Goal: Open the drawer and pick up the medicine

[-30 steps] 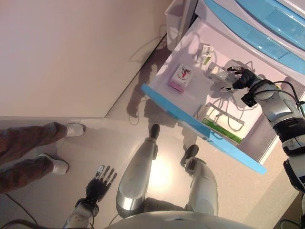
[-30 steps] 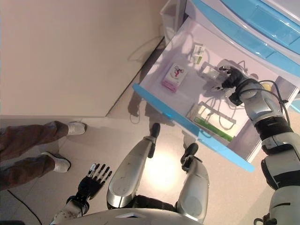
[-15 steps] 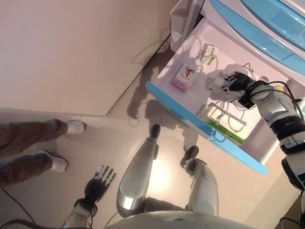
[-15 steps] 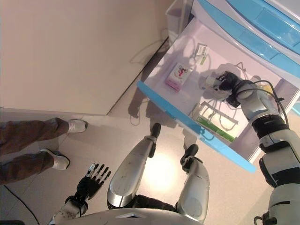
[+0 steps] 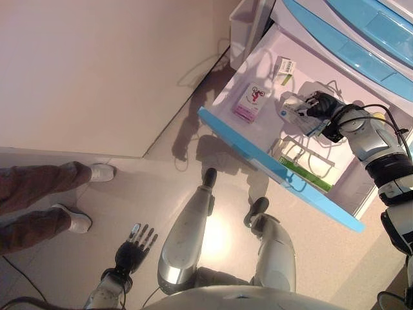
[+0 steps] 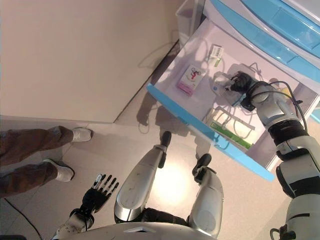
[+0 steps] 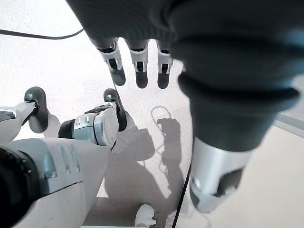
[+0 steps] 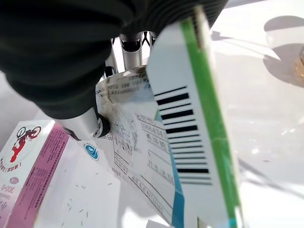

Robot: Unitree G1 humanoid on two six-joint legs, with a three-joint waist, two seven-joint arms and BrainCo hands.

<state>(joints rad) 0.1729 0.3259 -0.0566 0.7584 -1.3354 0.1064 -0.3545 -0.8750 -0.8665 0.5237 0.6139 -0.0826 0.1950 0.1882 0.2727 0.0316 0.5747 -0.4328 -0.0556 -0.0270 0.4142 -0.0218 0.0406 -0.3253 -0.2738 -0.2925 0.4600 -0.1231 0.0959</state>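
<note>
The drawer (image 5: 248,150), white with a blue front, stands pulled open. My right hand (image 5: 322,106) reaches into its middle and is shut on a white medicine box (image 5: 292,111). The right wrist view shows that box (image 8: 142,137) close up, with printed text, a barcode and a green stripe, pinched between thumb and fingers. A pink and white box (image 5: 250,103) lies to its left on the drawer floor. A small white and green box (image 5: 284,70) sits at the back. A long green and white box (image 5: 304,170) lies near the blue front. My left hand (image 5: 134,243) hangs open low over the floor.
Closed blue-fronted drawers (image 5: 361,39) sit above the open one. A white bin (image 5: 244,27) stands on the floor beside the cabinet. A person's legs and white shoes (image 5: 71,197) are on the floor at the left.
My right hand has turned and curled tighter on the white box, shifting it a little towards the drawer's front. The left hand has stayed put.
</note>
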